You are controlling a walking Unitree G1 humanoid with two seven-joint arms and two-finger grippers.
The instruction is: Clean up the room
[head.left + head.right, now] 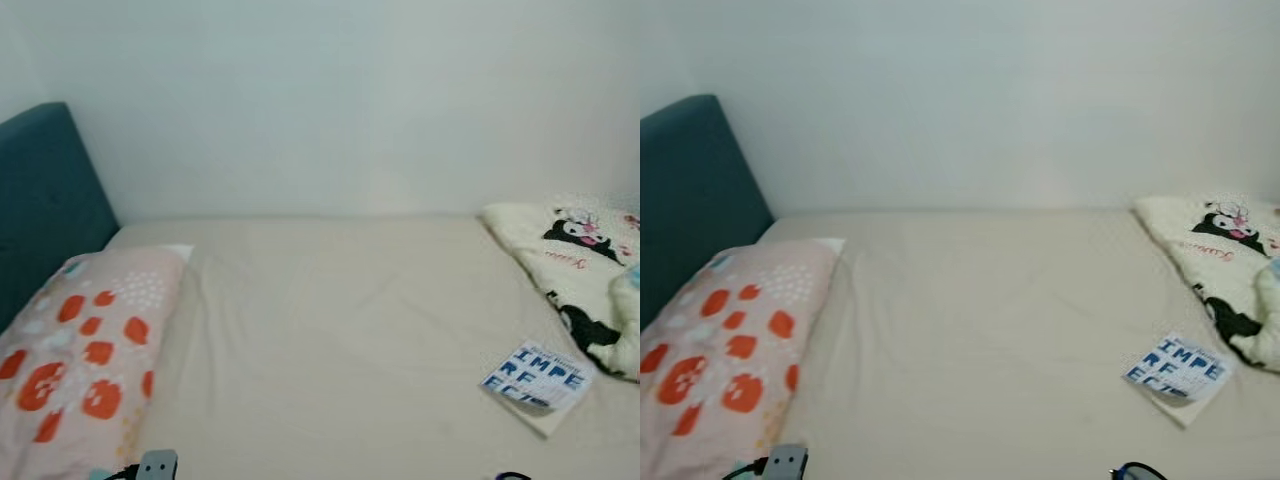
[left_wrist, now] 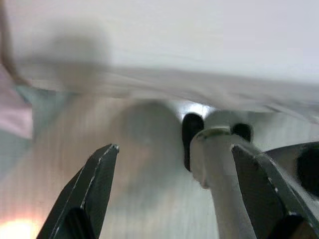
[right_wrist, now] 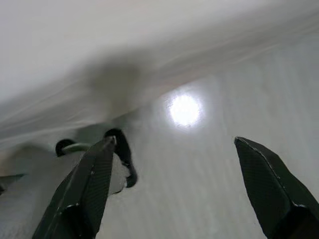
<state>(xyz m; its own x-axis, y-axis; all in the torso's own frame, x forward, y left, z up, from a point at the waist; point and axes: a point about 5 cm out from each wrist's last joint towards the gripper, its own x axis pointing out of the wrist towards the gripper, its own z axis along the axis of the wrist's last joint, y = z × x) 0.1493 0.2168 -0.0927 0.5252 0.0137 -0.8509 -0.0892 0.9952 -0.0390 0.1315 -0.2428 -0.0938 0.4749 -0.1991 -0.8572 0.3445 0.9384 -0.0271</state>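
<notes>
Open sheet (image 1: 340, 330) mid-bed, between pillow (image 1: 85, 350) and book (image 1: 535, 378), blanket (image 1: 585, 270).

The blanket (image 1: 585, 275) at 3 o'clock and the pillow (image 1: 80, 370) at 8 o'clock are running off the frame edges.

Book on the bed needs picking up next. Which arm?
Right, probably. The book lies on the bed's right side beside the cartoon blanket. The right gripper is open and empty.
</notes>
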